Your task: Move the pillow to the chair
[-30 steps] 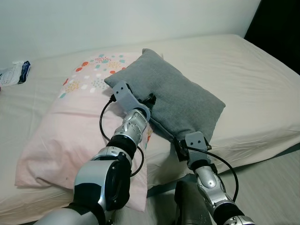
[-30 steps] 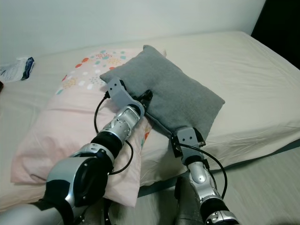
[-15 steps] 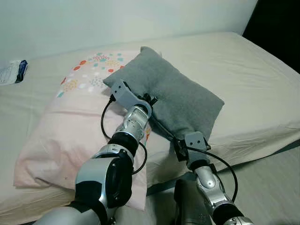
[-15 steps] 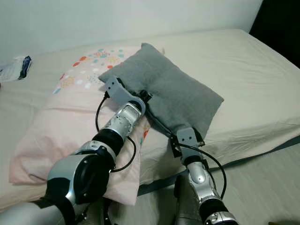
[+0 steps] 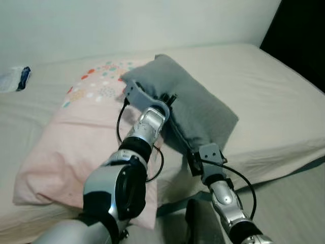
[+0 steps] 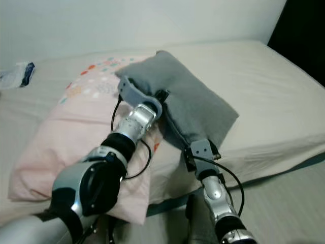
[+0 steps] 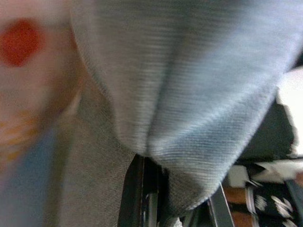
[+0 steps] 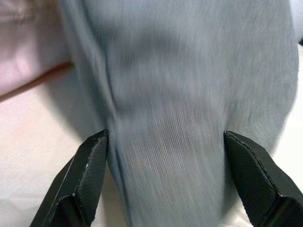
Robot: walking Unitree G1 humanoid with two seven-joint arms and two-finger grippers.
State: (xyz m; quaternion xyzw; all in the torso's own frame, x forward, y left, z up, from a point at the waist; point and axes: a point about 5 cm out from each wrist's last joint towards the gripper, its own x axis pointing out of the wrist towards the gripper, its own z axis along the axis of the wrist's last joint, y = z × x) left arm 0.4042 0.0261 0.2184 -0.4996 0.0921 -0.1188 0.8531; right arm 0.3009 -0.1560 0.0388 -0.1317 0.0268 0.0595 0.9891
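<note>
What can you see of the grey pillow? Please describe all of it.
The grey pillow is a rectangular cushion of plain woven fabric that looks soft. It lies slanted on the bed, and one end rests against the pink pillow. The left gripper pinches its long edge, where the fabric bunches into a fold. The right gripper has its fingers spread at either side of the near end. The edge nearest the robot looks raised, with shadow beneath it.

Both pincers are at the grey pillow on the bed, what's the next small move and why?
Probably keep the right pincer as it is: its fingers straddle the grey pillow's near corner, open. The left pincer is at its left edge, over the pink pillow. Lift with the left one alone.
</note>
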